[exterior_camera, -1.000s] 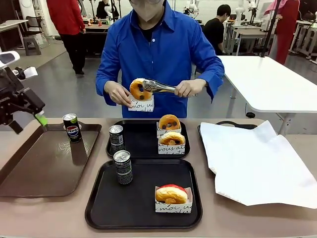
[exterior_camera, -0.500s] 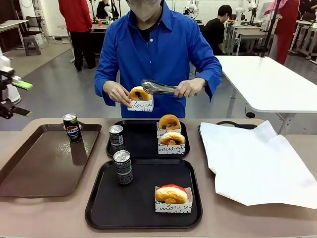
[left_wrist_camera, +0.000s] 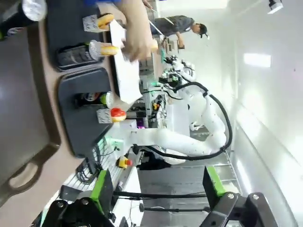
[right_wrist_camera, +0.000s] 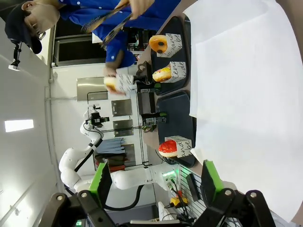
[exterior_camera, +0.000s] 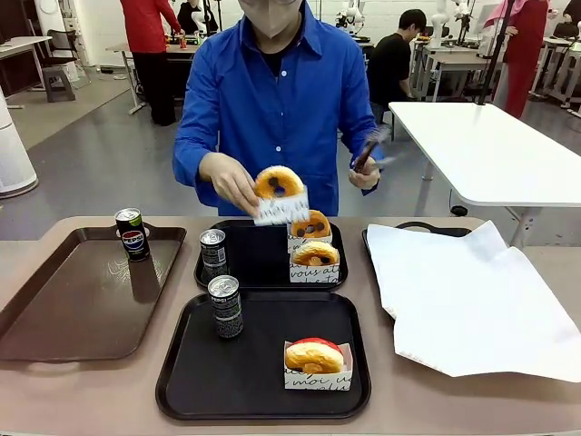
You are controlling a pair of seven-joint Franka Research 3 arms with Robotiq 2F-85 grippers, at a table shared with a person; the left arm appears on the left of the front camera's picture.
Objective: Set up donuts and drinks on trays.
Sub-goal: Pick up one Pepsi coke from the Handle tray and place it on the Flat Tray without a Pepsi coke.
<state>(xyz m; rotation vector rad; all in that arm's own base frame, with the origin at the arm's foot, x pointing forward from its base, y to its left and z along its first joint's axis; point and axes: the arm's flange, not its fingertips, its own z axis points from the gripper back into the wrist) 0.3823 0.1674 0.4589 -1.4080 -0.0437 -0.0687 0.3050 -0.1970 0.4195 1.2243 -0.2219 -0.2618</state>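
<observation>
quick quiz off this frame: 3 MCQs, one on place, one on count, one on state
1. Where is the red-iced donut?
A. near black tray
B. far black tray
C. brown tray

2. How many cans stand on the table's trays?
A. two
B. three
C. four

3. What state is the left end effector in?
A. open, empty
B. shut on a can
C. shut on a donut

Answers:
1. A: it sits in its sleeve on the near black tray.
2. B: one on the brown tray, one on the far black tray, one on the near one.
3. A: its green-padded fingers stand apart with nothing between.

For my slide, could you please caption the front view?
Person lowers a sleeved donut toward the black trays.
</observation>
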